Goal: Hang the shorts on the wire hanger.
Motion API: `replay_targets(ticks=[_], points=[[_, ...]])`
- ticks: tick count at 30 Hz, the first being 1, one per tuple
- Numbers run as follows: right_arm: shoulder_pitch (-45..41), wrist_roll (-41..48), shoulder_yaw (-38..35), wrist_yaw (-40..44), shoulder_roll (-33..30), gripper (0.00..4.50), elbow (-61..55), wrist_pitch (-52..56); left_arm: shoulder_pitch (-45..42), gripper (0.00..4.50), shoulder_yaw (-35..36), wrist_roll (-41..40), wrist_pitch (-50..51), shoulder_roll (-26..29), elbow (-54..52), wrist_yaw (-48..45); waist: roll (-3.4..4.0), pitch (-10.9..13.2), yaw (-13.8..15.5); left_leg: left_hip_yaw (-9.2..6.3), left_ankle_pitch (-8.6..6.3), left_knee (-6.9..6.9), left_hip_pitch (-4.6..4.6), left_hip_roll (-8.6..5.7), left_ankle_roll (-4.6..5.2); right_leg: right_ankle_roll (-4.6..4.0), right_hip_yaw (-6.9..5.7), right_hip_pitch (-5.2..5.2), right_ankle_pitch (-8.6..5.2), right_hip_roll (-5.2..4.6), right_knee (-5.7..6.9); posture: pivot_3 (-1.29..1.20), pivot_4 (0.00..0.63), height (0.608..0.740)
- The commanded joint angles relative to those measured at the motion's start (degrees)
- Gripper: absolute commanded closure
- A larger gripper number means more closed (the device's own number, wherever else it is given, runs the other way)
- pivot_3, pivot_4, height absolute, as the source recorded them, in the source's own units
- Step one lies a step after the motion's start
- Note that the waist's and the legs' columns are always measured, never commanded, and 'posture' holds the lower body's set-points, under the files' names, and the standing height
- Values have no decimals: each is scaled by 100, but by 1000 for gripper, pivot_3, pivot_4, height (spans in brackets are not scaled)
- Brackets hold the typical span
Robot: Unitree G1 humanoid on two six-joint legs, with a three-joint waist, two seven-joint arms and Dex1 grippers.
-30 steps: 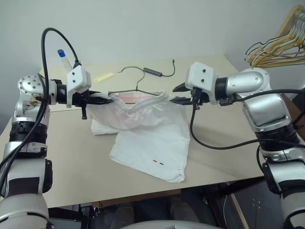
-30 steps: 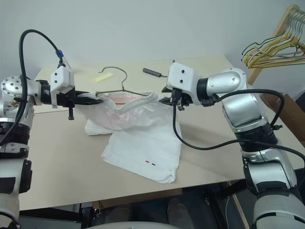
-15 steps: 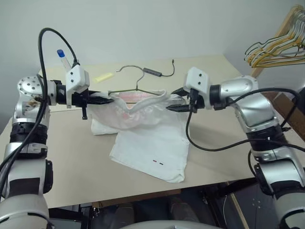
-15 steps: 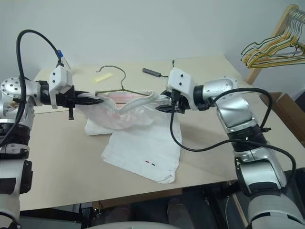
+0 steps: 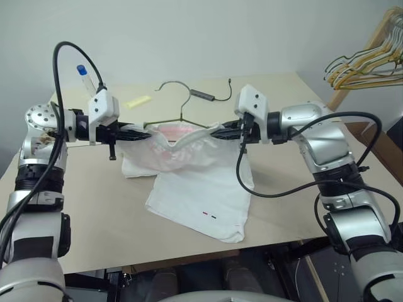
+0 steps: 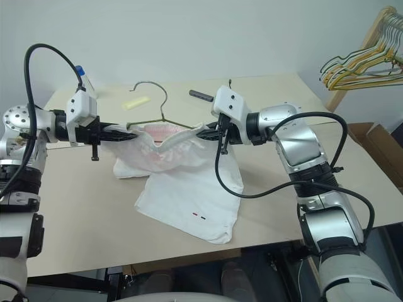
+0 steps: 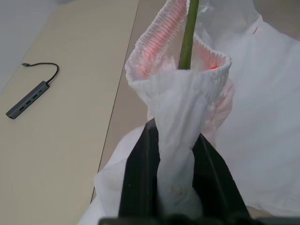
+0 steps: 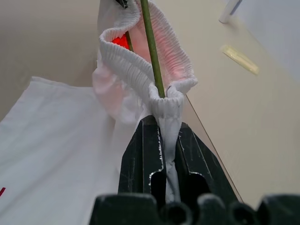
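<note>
**Both grippers pinch the waistband with the hanger bar threaded through it**

The shorts [image 5: 198, 182] hang partly lifted over the middle of the table [image 5: 94, 220]. Their gathered waistband is stretched between the two arms while the legs trail down onto the tabletop toward its near edge. The left gripper [image 7: 176, 187] has its two black fingers standing a little apart with a thick fold of waistband fabric bunched between them. The right gripper [image 8: 168, 154] is clamped nearly closed on the opposite end of the elastic, with just a thin ridge of cloth between its fingers. Holding the two ends apart seems meant to keep the waist opening taut and open around the wire.

The wire hanger [image 5: 173, 104] sits just behind the waistband toward the table's far edge. Its hook curves up above the cloth, and its lower bar runs into the waist opening.

The head views give the overall layout: a dark slim adapter with a cable [image 5: 204, 95] and a pale yellow strip [image 5: 138, 100] lie near the far edge, and a cluster of yellow and dark hangers [image 5: 368, 60] hangs off to the right, beyond the table. The wrist views add what those miss. The olive wire [image 8: 152, 47] passes inside the elastic ring, whose inner face glows pink, and meets the cloth right by each gripper's fingertips.
</note>
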Motion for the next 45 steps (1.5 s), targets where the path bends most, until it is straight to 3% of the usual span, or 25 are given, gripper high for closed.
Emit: replay_targets(ticks=[1, 6, 10, 13, 18, 27, 31, 35, 40, 45], points=[[-58, -22, -191, -104, -13, 4500, -78, -85, -254, 2775, 187, -100, -65, -83, 47, 212, 0, 0, 1, 0, 0, 0, 0, 0, 0, 0, 0, 0, 0, 0, 0, 15, 0, 740], [45, -38, -242, -170, -115, 4500, -185, 0, -441, 1184, 449, -288, -248, -246, 216, 483, 0, 0, -3, -1, 0, 0, 0, 0, 0, 0, 0, 1, 0, 0, 0, -2, 0, 740], [242, 80, -485, -426, -240, 4500, -447, 442, -835, 33, 1318, -1152, 70, -401, 321, 755, -1, 0, -17, -3, 0, 5, -7, 0, 0, 0, -2, -3, 0, -1, 0, -29, 0, 740], [450, 153, -720, -672, -377, 4500, -711, 828, -813, 33, 1617, -1572, 349, -277, 182, 423, 0, 0, -86, -3, 0, 4, -7, 0, 0, 0, -1, -3, 0, -2, 0, -47, 0, 740], [830, 428, -1504, -1427, -823, 4500, -1384, 2754, -651, 33, 1982, -1745, 270, -374, 174, 855, 0, 0, -144, -4, 0, 5, -1, -1, 0, 0, -2, 6, 0, -4, 0, -100, 0, 740], [1634, 397, -2954, -2642, -1482, 4500, -2198, 5141, 371, 33, 1759, -1739, 242, -995, -814, 1171, -1, -1, -354, -3, 0, 3, -4, -2, 0, 2, 0, 9, -1, -9, -11, -217, 0, 740], [1401, -2, -3517, -3441, -1626, 4500, -2035, 6059, 621, 33, 1616, -1854, 291, -1306, -1447, 1259, -1, -1, -616, 0, 0, 3, -8, -5, -1, 4, 7, 7, -2, -15, -13, -237, 0, 740], [995, -620, -4144, -4387, -1681, 4500, -1810, 6330, 504, 33, 1708, -1981, 342, -1317, -1408, 1299, 11, -7, -859, 0, 0, -3, -3, -6, 0, 5, 10, 8, -2, -17, -12, -254, 0, 740], [474, -1202, -4032, -5371, -1452, 4500, -1800, 6130, 436, 33, 1728, -2048, 214, -1304, -1320, 1168, 18, -10, -1182, -1, 0, -12, 9, -4, 0, 9, 15, 18, -5, -13, -12, -253, 0, 740], [-315, -1681, -4323, -6464, -537, 4500, -1644, 5643, 450, 33, 1771, -2039, 231, -1331, -1379, 1398, 25, -10, -1468, 1, 0, -21, 33, -5, 0, 27, 27, 75, -16, -13, -16, -234, 0, 740]])
